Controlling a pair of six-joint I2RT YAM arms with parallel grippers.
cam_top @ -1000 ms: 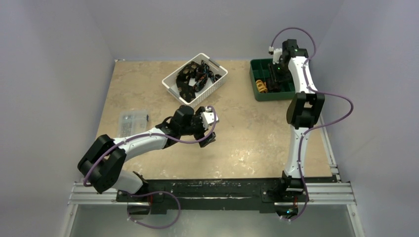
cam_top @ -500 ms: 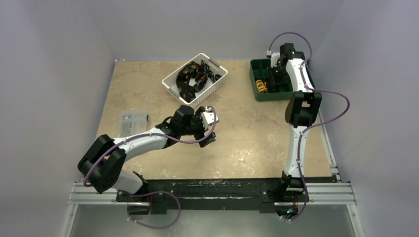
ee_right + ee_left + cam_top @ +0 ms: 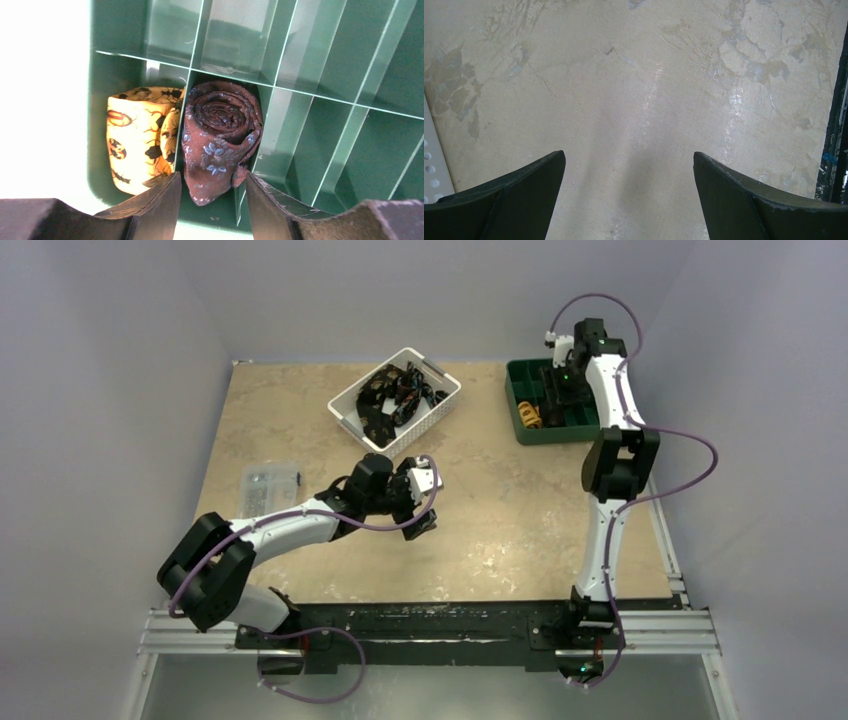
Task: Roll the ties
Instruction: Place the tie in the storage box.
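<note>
Grey walls (image 3: 120, 320) enclose a mottled beige bench (image 3: 500, 530); the left claw (image 3: 629, 156) gapes above it, the right claw (image 3: 212, 184) parted over a rolled tie (image 3: 220, 130), far-right corner.

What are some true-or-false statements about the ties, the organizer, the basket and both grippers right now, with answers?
1. The brown tie sits rolled in a compartment of the organizer. True.
2. The yellow tie lies unrolled. False: it is rolled up in the compartment beside the brown tie.
3. The left gripper is open and holds nothing. True.
4. The basket is empty. False: dark ties lie in it.
5. The right gripper hangs over the basket. False: it is over the organizer, jaws on either side of the brown tie's end.
</note>
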